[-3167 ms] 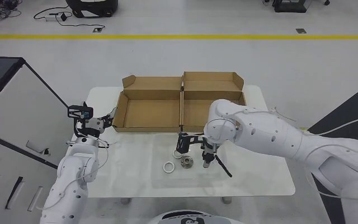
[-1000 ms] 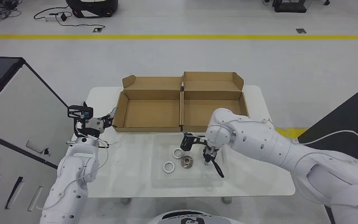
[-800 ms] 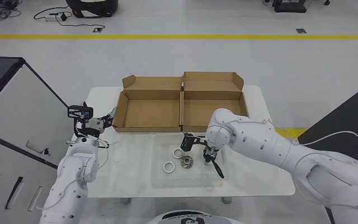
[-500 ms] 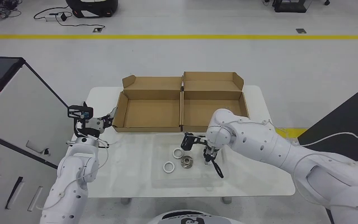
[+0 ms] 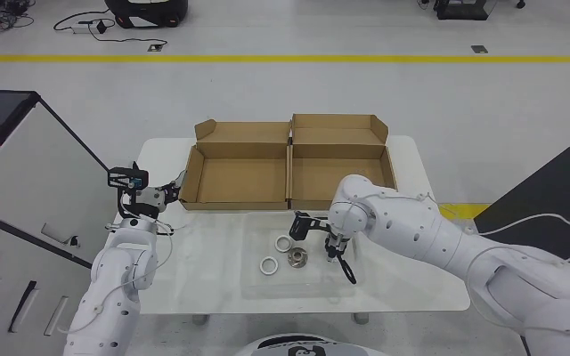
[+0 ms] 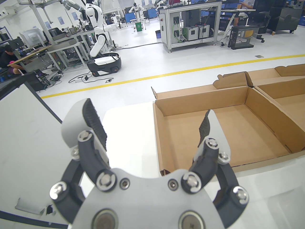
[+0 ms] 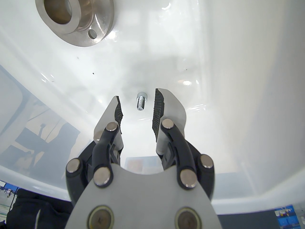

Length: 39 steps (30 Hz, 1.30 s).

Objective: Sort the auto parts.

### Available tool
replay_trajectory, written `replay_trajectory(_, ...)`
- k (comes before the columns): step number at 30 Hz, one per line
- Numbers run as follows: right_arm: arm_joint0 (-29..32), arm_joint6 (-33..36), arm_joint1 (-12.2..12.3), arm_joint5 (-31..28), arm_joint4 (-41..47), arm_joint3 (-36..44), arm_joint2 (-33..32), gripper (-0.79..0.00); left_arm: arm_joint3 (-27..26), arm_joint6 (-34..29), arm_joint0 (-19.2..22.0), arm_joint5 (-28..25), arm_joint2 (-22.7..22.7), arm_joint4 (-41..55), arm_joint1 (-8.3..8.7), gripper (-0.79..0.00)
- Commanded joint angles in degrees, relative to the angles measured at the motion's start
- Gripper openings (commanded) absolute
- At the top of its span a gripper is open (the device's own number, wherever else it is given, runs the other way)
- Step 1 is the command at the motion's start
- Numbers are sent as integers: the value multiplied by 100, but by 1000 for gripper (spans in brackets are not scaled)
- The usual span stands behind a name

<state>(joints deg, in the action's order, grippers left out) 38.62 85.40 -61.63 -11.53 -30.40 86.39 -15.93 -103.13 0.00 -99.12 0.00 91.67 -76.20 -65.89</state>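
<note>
Bare tray (image 7: 214, 36) floor around bolt (image 7: 141, 101), flange (image 7: 95, 13) well apart, right tool (image 7: 137, 95) astride bolt

The flange (image 7: 73, 10) is showing smooth, satin-finished metal, and the small bolt (image 7: 141, 101) is gleaming brighter. The white tray (image 7: 214, 48) is looking like glossy plastic, throwing reflections. The right claw (image 7: 138, 98) pads (image 7: 157, 110) are looking rough and black; the cardboard boxes (image 6: 226, 125) are looking matt.

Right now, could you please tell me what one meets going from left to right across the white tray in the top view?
White plastic ring → second pale ring, set farther back → silver metal flange with bolt holes → right gripper, open.
</note>
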Motion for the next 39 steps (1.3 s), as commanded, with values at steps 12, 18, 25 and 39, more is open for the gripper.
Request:
replay_trajectory(12,105,35,17,45,-127,46,-134,-505,0,0,0,0,0,0,0,0)
replay_trajectory(18,153,19,32,66,-229,71,-203,-517,0,0,0,0,0,0,0,0)
replay_trajectory(25,215,3,26,59,-256,79,-271,-554,0,0,0,0,0,0,0,0)
replay_trajectory(39,275,84,-9,41,-288,116,-367,-600,0,0,0,0,0,0,0,0)
